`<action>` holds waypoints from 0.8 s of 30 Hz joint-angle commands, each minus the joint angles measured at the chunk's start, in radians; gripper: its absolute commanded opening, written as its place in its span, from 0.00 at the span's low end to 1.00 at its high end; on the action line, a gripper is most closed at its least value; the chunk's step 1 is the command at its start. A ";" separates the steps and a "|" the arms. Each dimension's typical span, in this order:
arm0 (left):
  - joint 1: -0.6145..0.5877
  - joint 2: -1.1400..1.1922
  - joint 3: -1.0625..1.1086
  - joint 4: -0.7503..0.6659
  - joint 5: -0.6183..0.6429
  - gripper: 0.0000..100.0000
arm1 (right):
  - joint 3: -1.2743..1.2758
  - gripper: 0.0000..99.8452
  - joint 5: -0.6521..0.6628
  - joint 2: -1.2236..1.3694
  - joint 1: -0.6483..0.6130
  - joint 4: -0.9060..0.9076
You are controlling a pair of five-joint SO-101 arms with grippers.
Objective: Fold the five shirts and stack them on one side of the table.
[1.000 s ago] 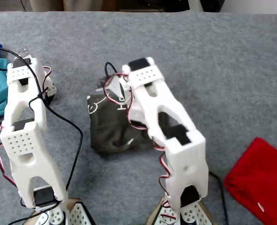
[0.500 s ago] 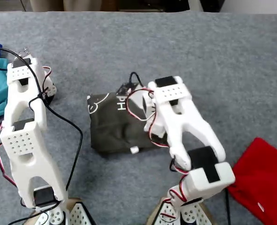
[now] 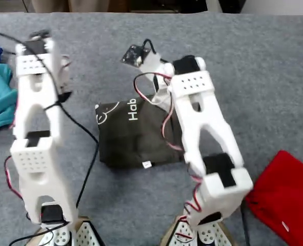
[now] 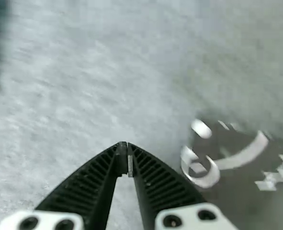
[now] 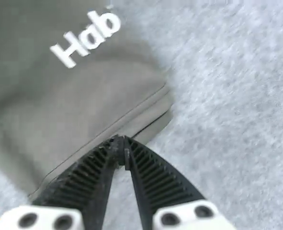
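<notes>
- The dark shirt in the middle of the table carries one short white word near its far edge.
- Left of this word stands a white line drawing.
- A small white tag at the shirt's near edge is too small to read.

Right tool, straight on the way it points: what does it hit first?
Probably the dark folded shirt: the shut right tool points at its edge, grey table right beside. Gap to the cloth is unclear.
</notes>
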 commanded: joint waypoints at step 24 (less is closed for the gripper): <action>0.189 -0.182 0.512 -0.295 -0.002 0.02 | -0.381 0.01 -0.035 0.358 -0.005 0.049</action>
